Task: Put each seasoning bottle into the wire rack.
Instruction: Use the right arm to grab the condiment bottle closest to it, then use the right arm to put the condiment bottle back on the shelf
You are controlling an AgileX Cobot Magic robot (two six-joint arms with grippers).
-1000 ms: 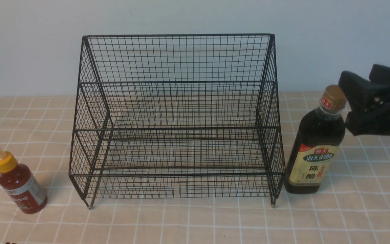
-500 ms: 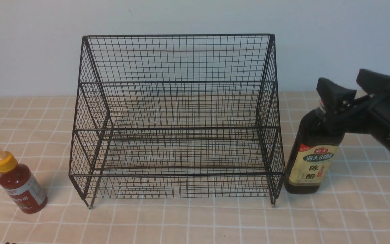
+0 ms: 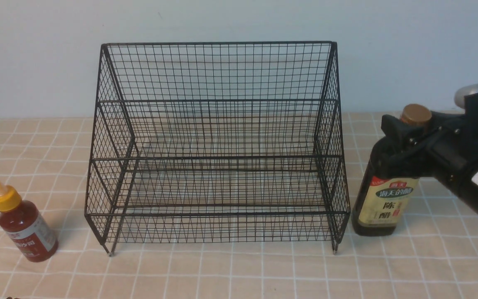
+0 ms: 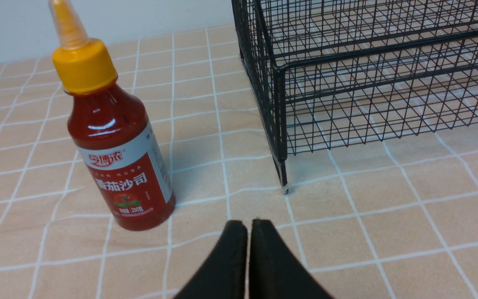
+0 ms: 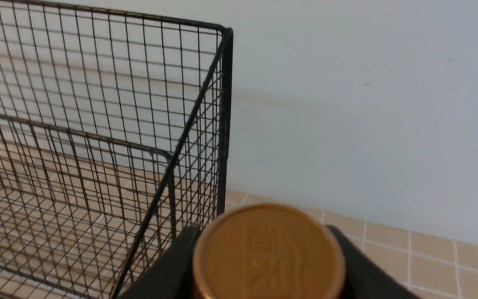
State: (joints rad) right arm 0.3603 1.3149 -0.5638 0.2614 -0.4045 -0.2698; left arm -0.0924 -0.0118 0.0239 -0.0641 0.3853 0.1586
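Observation:
The black wire rack (image 3: 218,158) stands empty mid-table. To its right stands the tall dark vinegar bottle (image 3: 386,203) on the cloth. My right gripper (image 3: 405,135) is shut on its neck just under the gold cap (image 5: 268,249), a black finger pressed to each side. The small red sauce bottle (image 3: 25,226) with a yellow nozzle stands left of the rack. In the left wrist view this bottle (image 4: 118,158) is upright a short way ahead of my left gripper (image 4: 247,226), which is shut and empty, well above the cloth, short of the rack's front left foot (image 4: 284,189).
A peach checked tablecloth (image 3: 239,270) covers the table. A pale wall (image 3: 35,62) rises close behind the rack. The rack's right side wall (image 5: 197,124) stands right beside the held bottle.
My right gripper moved left and down from beside the gold cap to the bottle's neck and closed on it. The bottle shifted slightly to the right. The left arm and sauce bottle stayed still.

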